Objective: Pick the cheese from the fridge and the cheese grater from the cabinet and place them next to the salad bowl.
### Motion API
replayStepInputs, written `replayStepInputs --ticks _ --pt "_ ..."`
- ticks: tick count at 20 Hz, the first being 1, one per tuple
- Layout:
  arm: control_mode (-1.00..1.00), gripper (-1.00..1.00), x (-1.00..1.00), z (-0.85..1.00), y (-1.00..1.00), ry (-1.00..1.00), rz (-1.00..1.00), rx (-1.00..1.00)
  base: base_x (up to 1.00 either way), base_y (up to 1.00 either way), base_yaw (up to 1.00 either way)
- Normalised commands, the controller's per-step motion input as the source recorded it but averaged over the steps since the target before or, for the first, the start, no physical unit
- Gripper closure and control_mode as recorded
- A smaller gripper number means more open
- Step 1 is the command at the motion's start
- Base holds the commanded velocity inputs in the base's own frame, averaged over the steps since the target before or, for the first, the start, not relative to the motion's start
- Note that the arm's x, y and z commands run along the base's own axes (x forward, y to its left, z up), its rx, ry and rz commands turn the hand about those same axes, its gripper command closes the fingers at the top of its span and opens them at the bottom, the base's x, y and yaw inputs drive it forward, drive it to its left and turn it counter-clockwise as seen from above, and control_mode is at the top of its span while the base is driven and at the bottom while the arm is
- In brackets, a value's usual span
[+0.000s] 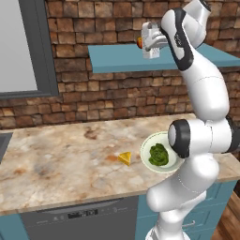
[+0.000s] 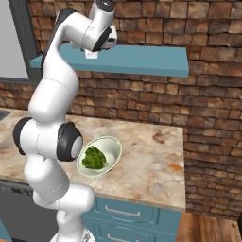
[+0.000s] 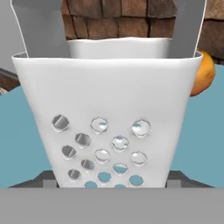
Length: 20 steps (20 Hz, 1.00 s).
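The cheese grater [image 1: 151,41], silvery with a loop handle, stands upright on the teal cabinet shelf [image 1: 117,60]. My gripper [image 1: 158,43] is up at the shelf with its jaws around the grater's lower part. In the hand view the grater [image 3: 105,109] is very close, and my gripper [image 3: 111,181] has a fingertip pressed against each of its sides. The cheese [image 1: 125,158], a small yellow wedge, lies on the counter just left of the salad bowl [image 1: 149,143]. That bowl [image 2: 113,147] holds green leaves. The fridge is out of view.
A small orange fruit [image 3: 203,72] sits on the shelf right behind the grater. A brick wall backs the shelf [image 2: 142,59]. The marble counter [image 1: 61,154] ends at a sink edge [image 1: 2,140] on the left and at its right edge [image 2: 182,189]. A dishwasher [image 1: 79,215] is below.
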Motion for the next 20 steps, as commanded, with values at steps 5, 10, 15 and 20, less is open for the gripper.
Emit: replayStepInputs --ticks 5,10,15,20 --pt "-1.00 1.00 -0.29 0.00 0.00 0.00 0.00 0.04 0.00 0.00 0.00" --pt "-1.00 1.00 -0.67 0.00 0.07 -0.07 0.01 0.04 0.00 0.00 0.00" --pt "-1.00 1.00 -0.89 -0.04 0.09 -0.23 0.00 0.00 0.00 0.00 0.00" --pt "-1.00 1.00 -0.73 -0.09 0.09 -0.03 -0.08 0.04 0.00 0.00 0.00"
